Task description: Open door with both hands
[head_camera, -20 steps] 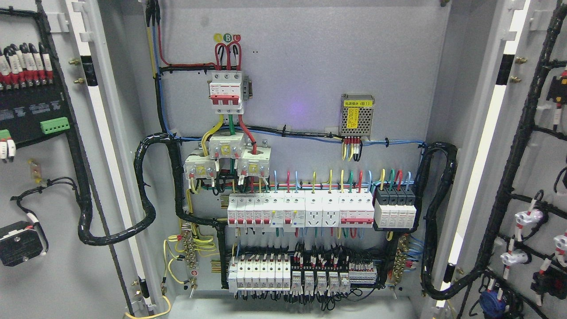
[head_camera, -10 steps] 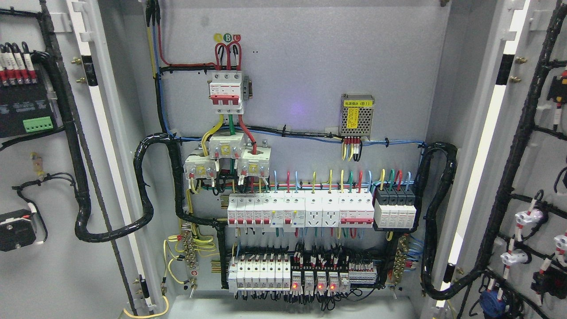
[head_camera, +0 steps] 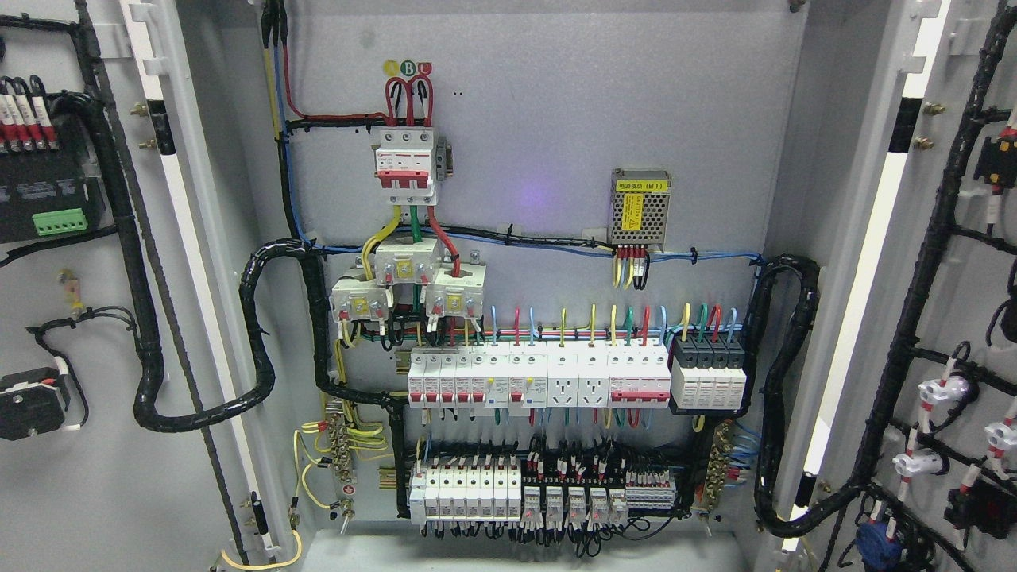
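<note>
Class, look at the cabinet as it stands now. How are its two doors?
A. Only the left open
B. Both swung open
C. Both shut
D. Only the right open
B: the left door and right door both stand swung wide, their inner wiring showing, with the breakers exposed.

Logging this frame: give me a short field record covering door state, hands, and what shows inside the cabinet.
scene: open electrical cabinet, head view
left door: swung open, inner face with wiring showing
right door: swung open, inner face with wiring showing
robot hands: none in view
back panel: grey, fully exposed
upper breaker: white and red, red wires above
power supply: metal mesh case, yellow label
breaker row: mid panel
lower terminals: bottom row
</note>
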Tool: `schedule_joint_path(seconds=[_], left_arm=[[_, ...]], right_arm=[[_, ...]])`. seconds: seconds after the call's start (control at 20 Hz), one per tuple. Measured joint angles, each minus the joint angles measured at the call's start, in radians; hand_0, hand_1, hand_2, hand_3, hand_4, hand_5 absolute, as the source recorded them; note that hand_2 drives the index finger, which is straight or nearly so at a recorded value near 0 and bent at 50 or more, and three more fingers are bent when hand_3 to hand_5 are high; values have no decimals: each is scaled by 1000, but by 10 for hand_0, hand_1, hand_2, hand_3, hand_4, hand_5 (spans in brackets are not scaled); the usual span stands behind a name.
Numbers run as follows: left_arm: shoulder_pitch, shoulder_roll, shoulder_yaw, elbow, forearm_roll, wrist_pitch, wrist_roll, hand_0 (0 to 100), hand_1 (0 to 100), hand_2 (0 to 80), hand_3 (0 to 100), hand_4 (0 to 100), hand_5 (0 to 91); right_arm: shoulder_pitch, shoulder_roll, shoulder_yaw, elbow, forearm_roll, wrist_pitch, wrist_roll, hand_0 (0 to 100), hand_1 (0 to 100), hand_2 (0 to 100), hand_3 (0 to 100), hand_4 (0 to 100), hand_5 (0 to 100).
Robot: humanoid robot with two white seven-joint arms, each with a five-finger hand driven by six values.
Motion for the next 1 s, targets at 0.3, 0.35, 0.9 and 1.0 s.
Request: schedule_joint_path(seconds=[0.3,0.35,0.9,1.0], left_arm=[[107,12,18,-140,4,0,4,0,0,0,0,0,0],[133,12,25,-172,4,0,5,0,0,0,0,0,0],[411,-152,-33,-478,-317,0,-6,0,0,0,0,0,0],[423,-222,-77,-480,-427,0,-7,0,0,0,0,0,0]], right_arm=[[14,-11,96,0,97,0,1,0,0,0,0,0,0],[14,-12,113,2,112,0,1,0,0,0,0,0,0],[10,7,324,168,273,8,0,0,0,0,0,0,0],[1,25,355,237,298,7,-1,0,0,0,0,0,0]])
